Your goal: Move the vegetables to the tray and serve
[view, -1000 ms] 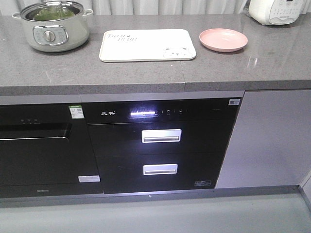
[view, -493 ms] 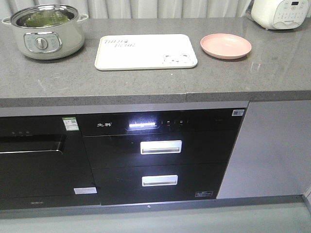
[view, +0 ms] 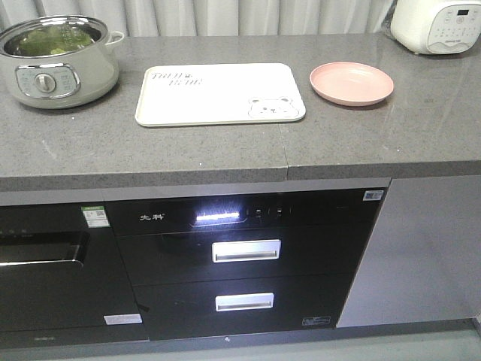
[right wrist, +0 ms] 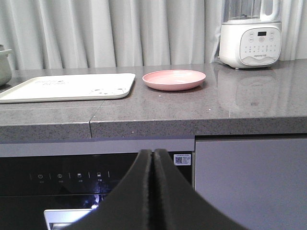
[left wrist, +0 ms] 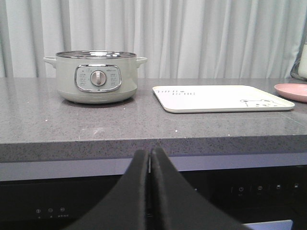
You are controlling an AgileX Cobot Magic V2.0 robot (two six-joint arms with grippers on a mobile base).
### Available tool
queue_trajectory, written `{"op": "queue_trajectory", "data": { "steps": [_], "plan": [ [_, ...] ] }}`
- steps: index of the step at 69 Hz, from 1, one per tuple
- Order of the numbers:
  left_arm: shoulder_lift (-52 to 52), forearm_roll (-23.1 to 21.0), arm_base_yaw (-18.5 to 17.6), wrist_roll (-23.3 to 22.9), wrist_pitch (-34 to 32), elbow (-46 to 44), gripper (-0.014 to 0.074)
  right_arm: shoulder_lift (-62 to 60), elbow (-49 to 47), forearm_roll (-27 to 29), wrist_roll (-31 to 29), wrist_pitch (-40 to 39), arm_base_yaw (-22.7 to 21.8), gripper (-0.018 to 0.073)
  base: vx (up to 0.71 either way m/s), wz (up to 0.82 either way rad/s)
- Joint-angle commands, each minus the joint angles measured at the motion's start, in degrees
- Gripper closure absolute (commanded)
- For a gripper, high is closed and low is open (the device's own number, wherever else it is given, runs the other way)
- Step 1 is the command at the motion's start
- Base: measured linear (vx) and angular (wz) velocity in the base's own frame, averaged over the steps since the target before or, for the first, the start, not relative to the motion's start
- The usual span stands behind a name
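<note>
Front cam up high, angled down on counter [view: 225, 154]. Wrist cams low, near counter-edge level, facing curtain [left wrist: 216, 38]. Left aims toward pot [left wrist: 97, 79], right toward blender [right wrist: 250, 40]; tray [view: 218, 94] and pink plate [view: 351, 81] in all three.

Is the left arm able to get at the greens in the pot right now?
Probably not yet. The left gripper is shut and sits low before the counter, with the greens down inside the pot. Nothing stands between, so rising and opening should do.
</note>
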Motion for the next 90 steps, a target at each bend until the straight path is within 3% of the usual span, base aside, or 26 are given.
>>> {"op": "queue_trajectory", "data": {
  "steps": [1, 90],
  "plan": [
    [-0.82, -0.46, 0.18, 0.0, -4.15, 0.57, 0.0603, -0.06, 0.36, -0.49, -0.09, -4.57, -0.3, 0.0566, 0.13, -0.01],
    [-0.82, -0.46, 0.18, 0.0, -4.15, 0.57, 0.0603, -0.06, 0.36, -0.49, -0.09, -4.57, -0.3, 0.0566, 0.12, 0.0]
  ]
}}
